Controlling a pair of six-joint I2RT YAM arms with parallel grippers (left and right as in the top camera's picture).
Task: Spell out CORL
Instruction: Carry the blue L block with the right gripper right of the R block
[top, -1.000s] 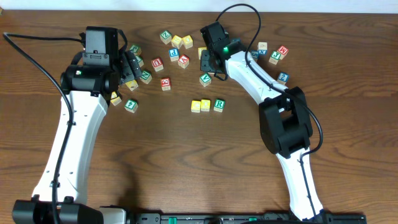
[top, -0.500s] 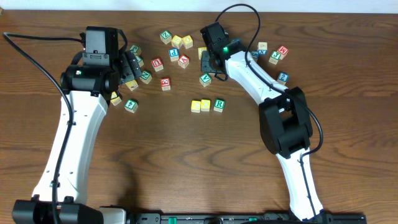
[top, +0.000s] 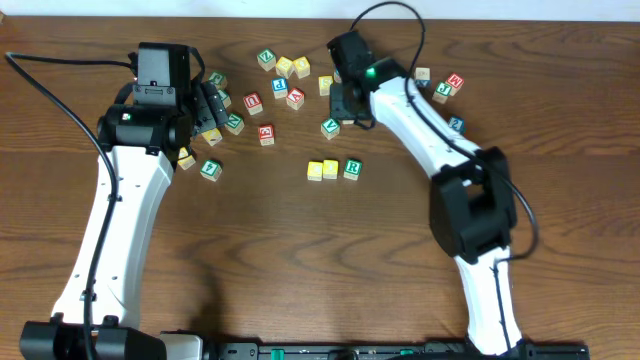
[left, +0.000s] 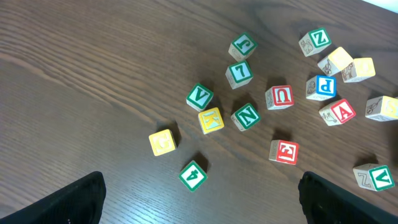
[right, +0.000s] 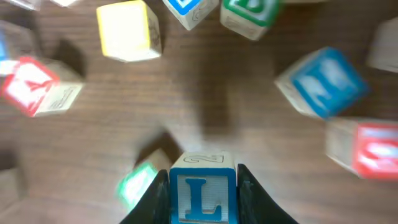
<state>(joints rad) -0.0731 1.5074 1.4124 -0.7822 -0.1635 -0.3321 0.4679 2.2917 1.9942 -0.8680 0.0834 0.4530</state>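
Dark wood tabletop (top: 300, 270) under two white arms.

Overhead: R block (top: 352, 168) mid-table, yellow blocks (top: 330, 169) touching in row on its left-arm side. Beyond R block, toward far edge, right hand (top: 343, 103) among loose blocks (top: 290, 82). Well away from R block, left hand (top: 212, 108) over another scatter.

Left wrist: fingers (left: 71, 202) spread wide at lower corners, gripping nothing. Lying loose: green V (left: 199, 97), red U (left: 279, 97), red E (left: 283, 152).

Right wrist, blurred: right hand pinching L block (right: 199, 196) by its sides. Whether it is lifted off tabletop, cannot tell.
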